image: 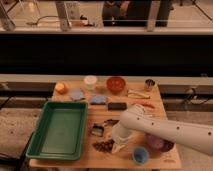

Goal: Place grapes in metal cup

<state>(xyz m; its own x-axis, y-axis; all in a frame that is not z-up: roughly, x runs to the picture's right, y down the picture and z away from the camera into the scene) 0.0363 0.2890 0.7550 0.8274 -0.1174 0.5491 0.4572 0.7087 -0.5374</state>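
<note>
The grapes (103, 145) are a dark purple-red cluster lying on the wooden table (95, 159) near its front edge. My gripper (114, 145) hangs from the white arm (165, 129) and sits right at the right end of the grapes, low over the table. The metal cup (149, 84) is a small shiny silver cylinder standing at the far right corner of the table, well away from the gripper.
A green tray (59, 129) fills the left side. A red bowl (116, 84), white round container (90, 81), orange fruit (61, 87), blue items (98, 99) and a black bar (117, 106) lie behind. A purple bowl (159, 144) and small blue cup (140, 155) stand at front right.
</note>
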